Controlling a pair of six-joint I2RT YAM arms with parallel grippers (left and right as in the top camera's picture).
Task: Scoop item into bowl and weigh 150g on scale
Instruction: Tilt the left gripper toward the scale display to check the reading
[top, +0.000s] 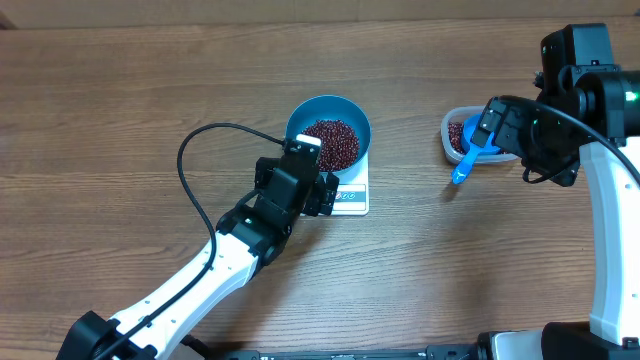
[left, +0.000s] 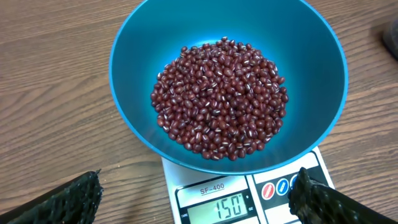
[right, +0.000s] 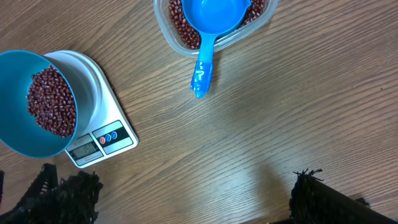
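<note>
On the wooden worktop (top: 120, 100), the left tool (left: 196, 202) hangs wide open and empty over the front edge of the scale (right: 115, 121), and the right tool (right: 193, 199), also spread wide and holding nothing, hovers over bare wood near the tub (right: 163, 25). The blue bowl (left: 143, 62) sits on the white scale, whose display reads 150, and holds a heap of red-brown beans (left: 221, 96). Well apart on the right arm's side, the clear tub holds more beans and the blue scoop (right: 202, 68), its cup inside and its handle sticking out over the rim.

Lab bench: robot arms (top: 200, 275), wood-grain table (top: 120, 100).
</note>
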